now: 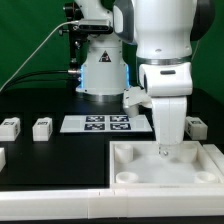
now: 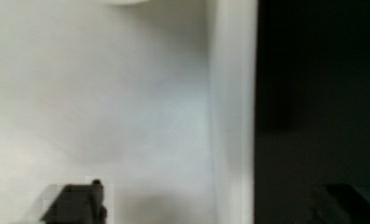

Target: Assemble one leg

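Observation:
My gripper [image 1: 165, 150] hangs straight down over the large white tray-like piece [image 1: 125, 170], fingertips low at its back part. In the wrist view the gripper [image 2: 208, 205] has its jaws wide apart; one dark finger [image 2: 77, 203] stands over the white piece [image 2: 111, 110], and the other is barely visible against the black table. The white piece's rim shows between the fingers. Several white legs with tags lie on the table: two at the exterior view's left [image 1: 8, 127] [image 1: 42, 127] and one behind the gripper at the right [image 1: 197, 126].
The marker board [image 1: 105, 123] lies flat between the left legs and the arm. The robot base [image 1: 100, 75] stands behind it. Another white part [image 1: 2, 157] shows at the exterior view's left edge. A white ledge [image 1: 50, 203] runs along the front.

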Tool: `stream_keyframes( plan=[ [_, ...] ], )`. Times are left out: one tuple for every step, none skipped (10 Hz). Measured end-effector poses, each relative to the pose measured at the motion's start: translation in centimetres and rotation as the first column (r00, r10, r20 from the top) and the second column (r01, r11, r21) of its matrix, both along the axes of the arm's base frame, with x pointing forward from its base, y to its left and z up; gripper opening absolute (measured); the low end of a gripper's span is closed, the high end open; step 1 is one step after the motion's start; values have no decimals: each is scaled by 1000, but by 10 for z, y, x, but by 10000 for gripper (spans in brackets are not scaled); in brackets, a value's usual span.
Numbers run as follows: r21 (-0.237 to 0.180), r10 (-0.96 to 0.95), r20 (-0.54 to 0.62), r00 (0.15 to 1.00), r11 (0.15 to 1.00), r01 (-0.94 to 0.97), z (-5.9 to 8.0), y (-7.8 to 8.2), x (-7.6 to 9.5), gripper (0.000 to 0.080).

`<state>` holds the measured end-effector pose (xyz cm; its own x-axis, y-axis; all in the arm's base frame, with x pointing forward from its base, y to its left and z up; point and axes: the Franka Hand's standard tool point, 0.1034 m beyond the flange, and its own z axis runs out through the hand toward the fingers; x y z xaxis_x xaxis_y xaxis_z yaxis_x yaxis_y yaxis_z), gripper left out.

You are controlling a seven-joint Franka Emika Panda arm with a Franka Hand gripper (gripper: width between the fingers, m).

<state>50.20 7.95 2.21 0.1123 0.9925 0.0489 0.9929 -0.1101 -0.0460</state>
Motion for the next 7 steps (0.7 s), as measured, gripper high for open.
stream_keyframes(
  plan=[
    [-2, -21, 7, 1000, 1000, 21, 5, 2, 2, 625],
    [-4, -49, 15, 999, 999, 49, 10, 2, 3, 625],
    [-7, -80, 23, 997, 997, 80, 18, 1, 2, 645],
    [-11, -106, 24, 994, 994, 106, 22, -1, -4, 645],
    [-14, -162, 26, 986, 987, 163, 25, -3, -11, 648],
    [-15, -218, 32, 975, 976, 219, 29, -4, -19, 649],
    [-16, -259, 35, 965, 966, 260, 32, -4, -26, 649]
  ],
)
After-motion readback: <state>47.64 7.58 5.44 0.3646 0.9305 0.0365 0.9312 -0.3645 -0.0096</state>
